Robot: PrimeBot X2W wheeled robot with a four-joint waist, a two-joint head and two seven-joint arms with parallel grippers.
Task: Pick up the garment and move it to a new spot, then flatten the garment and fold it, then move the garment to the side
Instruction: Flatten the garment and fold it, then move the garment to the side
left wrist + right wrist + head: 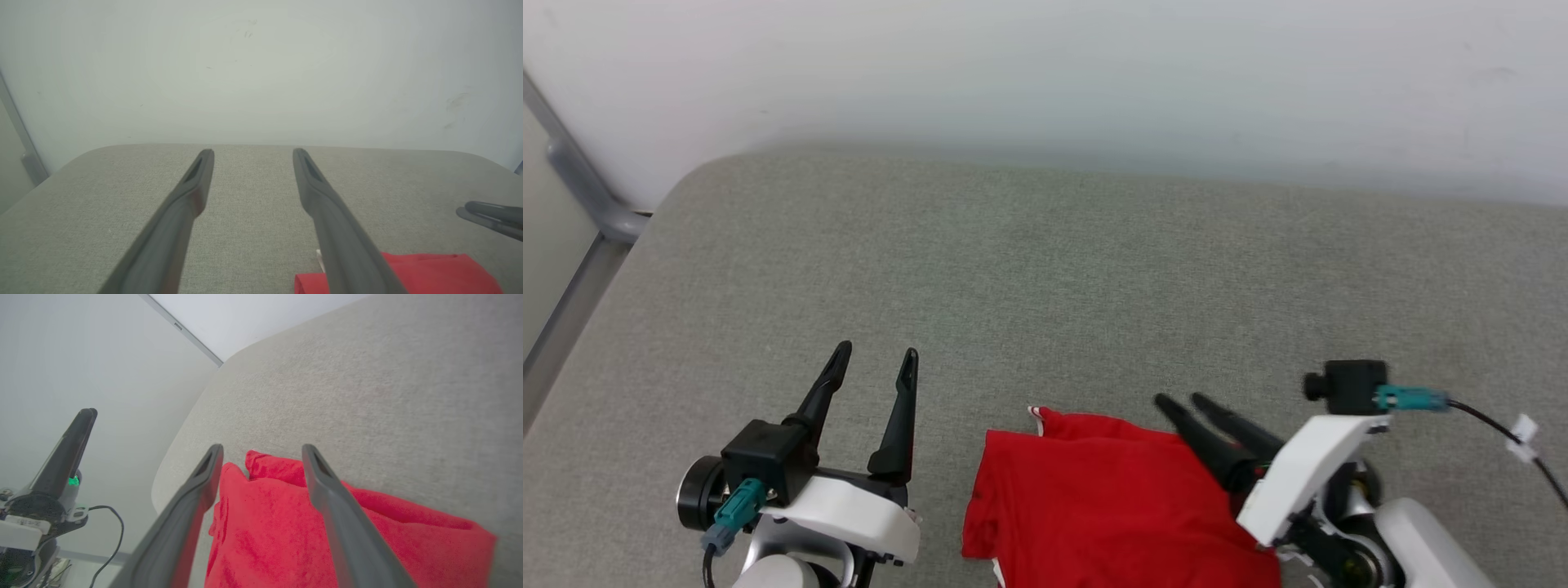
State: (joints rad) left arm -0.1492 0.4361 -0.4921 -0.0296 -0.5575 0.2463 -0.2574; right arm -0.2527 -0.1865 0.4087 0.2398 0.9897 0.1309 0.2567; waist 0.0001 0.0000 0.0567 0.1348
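Garment [1094,498] on grey cushion [1045,269], wall [1045,65] behind

**Grey padded surface against a pale wall**

A grey woven fabric surface [1045,269] spreads across the head view, its rounded corner at ten o'clock. A plain whitish wall [1045,65] rises behind it at twelve o'clock. A grey metal rail [584,184] slants at nine o'clock. The light is soft and even.

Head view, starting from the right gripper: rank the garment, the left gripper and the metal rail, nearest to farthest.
1. The garment, lower centre, directly beneath the right gripper fingers.
2. The left gripper, lower left, beyond the garment's left edge.
3. The metal rail, far left edge, past the cushion's corner.
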